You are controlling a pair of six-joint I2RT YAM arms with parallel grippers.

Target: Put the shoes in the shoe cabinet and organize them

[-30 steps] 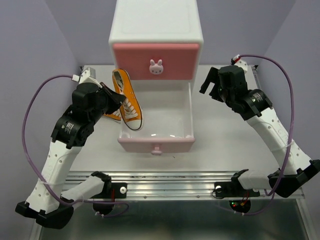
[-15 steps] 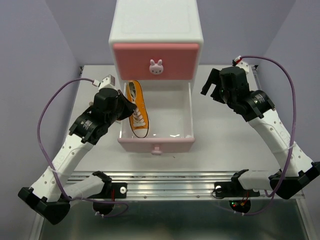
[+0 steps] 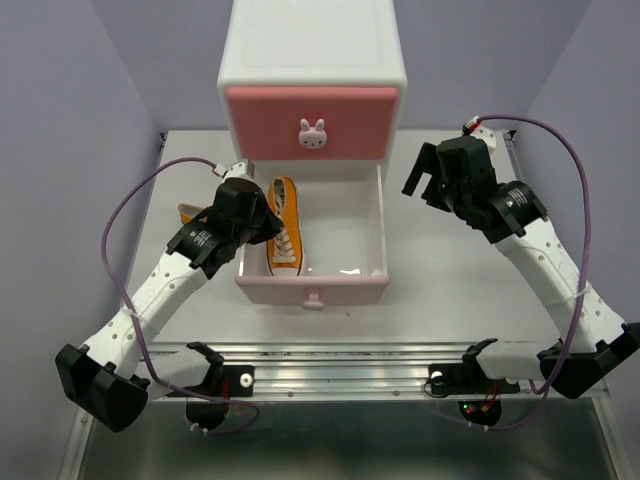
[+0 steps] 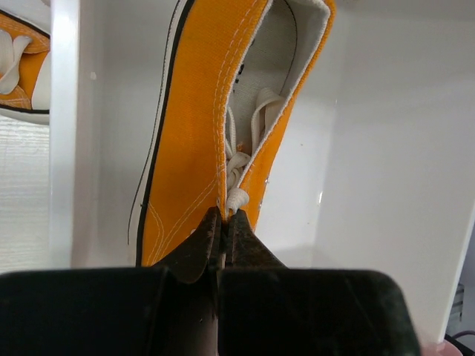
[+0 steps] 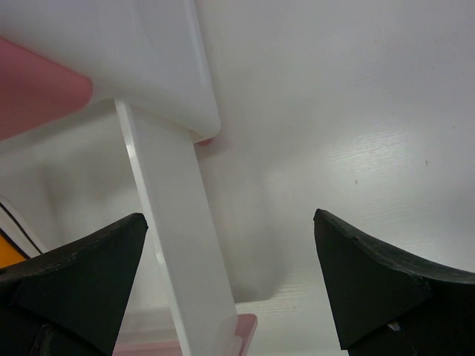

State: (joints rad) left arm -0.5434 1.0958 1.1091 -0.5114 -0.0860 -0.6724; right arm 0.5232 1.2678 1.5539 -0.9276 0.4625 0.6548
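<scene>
The left gripper point(image 4: 225, 222) is clamping its fingers tight on one orange sneaker point(image 4: 200, 148), pinching the canvas edge beside the white laces. It is holding the shoe inside the pulled-out lower drawer point(image 3: 380, 232) of the shoe cabinet point(image 3: 312, 50), close along that drawer's left wall. The toe is pointing toward the drawer's pale pink front and the heel opening toward its back. The sneaker is upright, and whether it is resting on the drawer floor cannot be told. The left arm is reaching in over the drawer's left wall.

The second orange sneaker point(image 3: 187, 212) is lying on the table point(image 3: 450, 300) just outside the drawer's left wall, mostly hidden by the arm in the overhead view.

The right gripper point(image 3: 424, 178) is hanging with its jaws spread wide and nothing between them, outside the drawer's right wall near its back corner. The darker pink upper drawer point(image 3: 345, 110), with its white bunny knob point(image 3: 313, 133), is sitting closed above the lower drawer's back end.
</scene>
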